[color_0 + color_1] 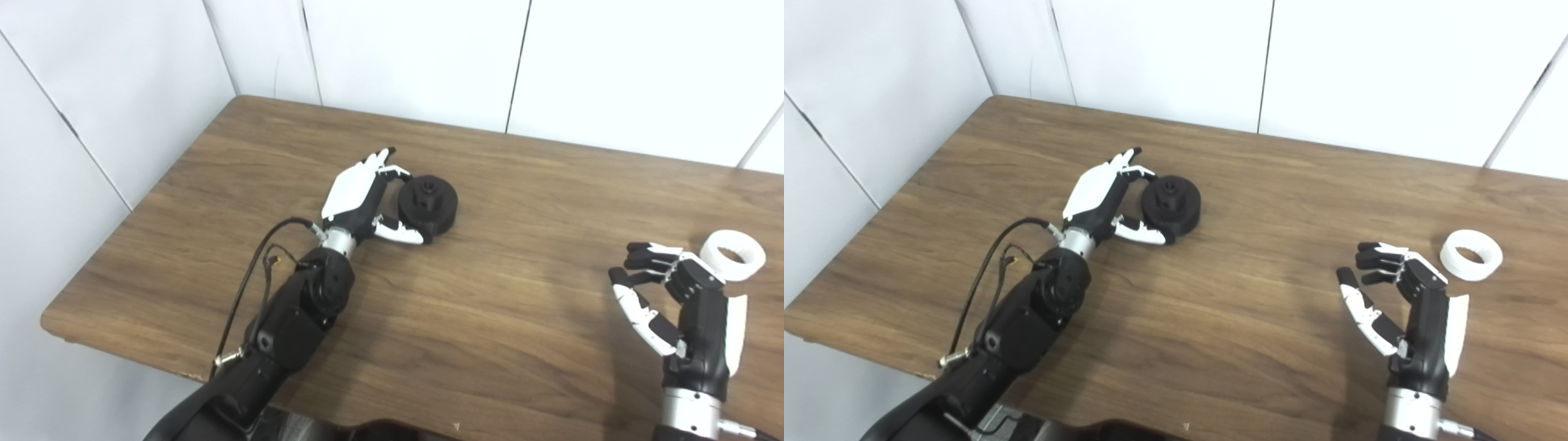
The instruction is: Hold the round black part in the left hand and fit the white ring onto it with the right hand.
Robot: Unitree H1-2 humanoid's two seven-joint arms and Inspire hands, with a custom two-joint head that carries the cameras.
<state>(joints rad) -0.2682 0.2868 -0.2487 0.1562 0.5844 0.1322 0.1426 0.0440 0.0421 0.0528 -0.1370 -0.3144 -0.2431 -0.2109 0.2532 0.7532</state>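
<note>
The round black part [429, 204] lies flat on the wooden table [490, 318], a little left of the middle, with a small hub standing up from its top. My left hand [361, 199] is open at its left side. The fingers reach past its far edge and the thumb lies along its near edge, so the hand cups the part without lifting it. The white ring [1471, 255] lies flat near the right side of the table. My right hand [1402, 300] hovers open just left of and nearer than the ring, fingers curled, holding nothing and apart from it.
White wall panels [398, 55] close off the back and left of the table. The table's front edge [153, 361] runs under both forearms. A black cable [251, 269] loops beside my left wrist.
</note>
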